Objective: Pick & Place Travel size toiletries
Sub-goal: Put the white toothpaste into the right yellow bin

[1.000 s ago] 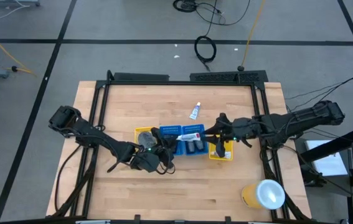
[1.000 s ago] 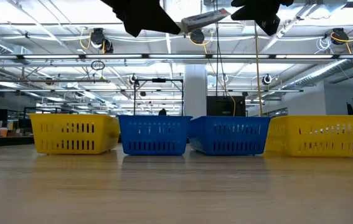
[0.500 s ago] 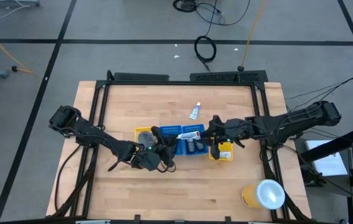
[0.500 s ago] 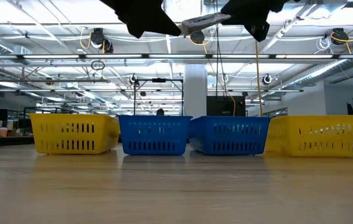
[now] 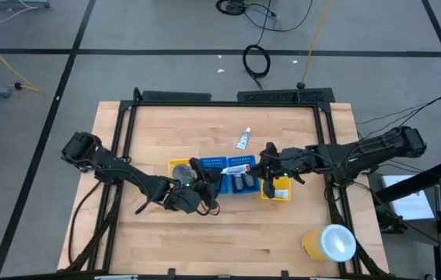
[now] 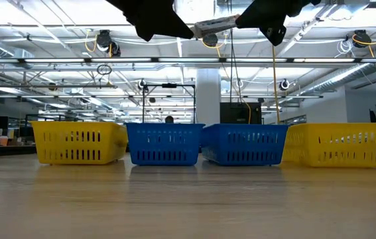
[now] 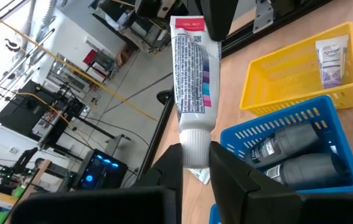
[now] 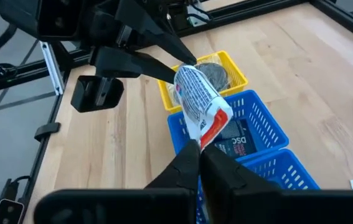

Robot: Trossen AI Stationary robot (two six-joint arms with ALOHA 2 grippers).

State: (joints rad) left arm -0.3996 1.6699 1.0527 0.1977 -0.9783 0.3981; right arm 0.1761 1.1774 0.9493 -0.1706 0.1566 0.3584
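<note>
A white tube (image 5: 238,169) with a red crimped end hangs in the air over the blue trays (image 5: 236,177), spanning both grippers. My left gripper (image 5: 222,173) is shut on its cap end and my right gripper (image 5: 260,165) is shut on its red end. The low view shows the tube (image 6: 215,24) high above the tray row. A grey mesh pad (image 5: 181,169) lies in the left yellow tray. Dark bottles (image 7: 288,158) lie in a blue tray. A small tube (image 7: 330,56) rests in the right yellow tray. Another tube with a blue end (image 5: 243,139) lies flat on the table. My left gripper pinches the tube's white cap end (image 7: 195,144) between its two fingers (image 7: 169,167), coming from the table's left, with the tube running on in line with them. My right gripper pinches the red crimped end (image 8: 210,129) between its fingers (image 8: 187,160), coming from the table's right. The tube is clear of the trays, nearly level.
Four trays stand in a row at mid-table: yellow (image 6: 78,142), two blue (image 6: 164,143), yellow (image 6: 337,143). A large yellow-and-white cylinder (image 5: 330,243) stands near the table's near right corner. Bare wood lies toward the near and far edges.
My right gripper has moved toward the table's left, up to the tube's red end, and now meets it. My left gripper has kept the tube in the air at about the same place and height.
</note>
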